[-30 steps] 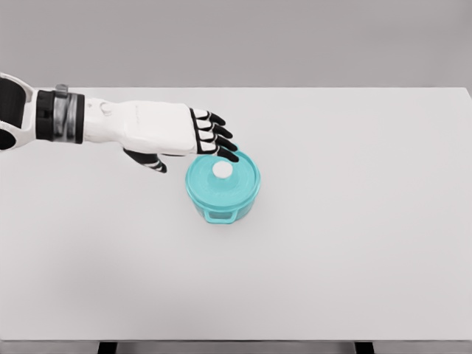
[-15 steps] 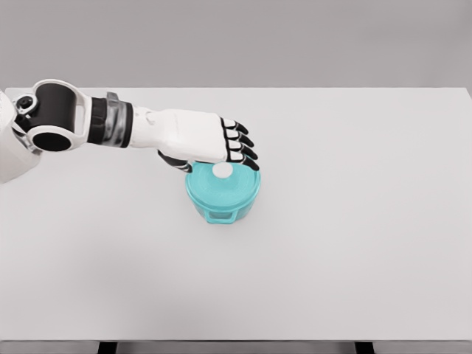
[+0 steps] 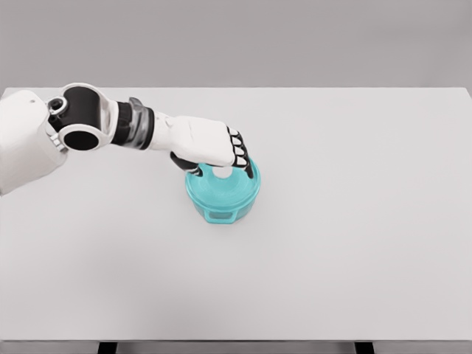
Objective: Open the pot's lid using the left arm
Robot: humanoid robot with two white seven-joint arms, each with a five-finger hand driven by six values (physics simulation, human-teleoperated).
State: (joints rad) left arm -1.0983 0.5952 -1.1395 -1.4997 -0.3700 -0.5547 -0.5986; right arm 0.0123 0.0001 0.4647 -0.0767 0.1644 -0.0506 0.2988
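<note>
A teal pot (image 3: 221, 208) with two small side handles stands near the middle of the white table (image 3: 354, 221). Its teal lid (image 3: 223, 190) sits shut on it, with a white knob (image 3: 222, 173) at the centre. My left hand (image 3: 220, 165) hangs right over the lid, palm down. Its black-tipped fingers (image 3: 243, 162) bend down to the right of the knob and the thumb (image 3: 190, 167) comes down on its left. The knob shows between them with a gap on each side, so the hand holds nothing. The lid's far rim is hidden by the hand.
The left arm reaches in from the picture's left, with its shoulder and elbow (image 3: 81, 127) above the table's back left part. Nothing else stands on the table.
The left hand has slid right and dropped onto the pot. Its fingers have bent down from stretched flat to either side of the knob. The pot and lid have stayed put.
</note>
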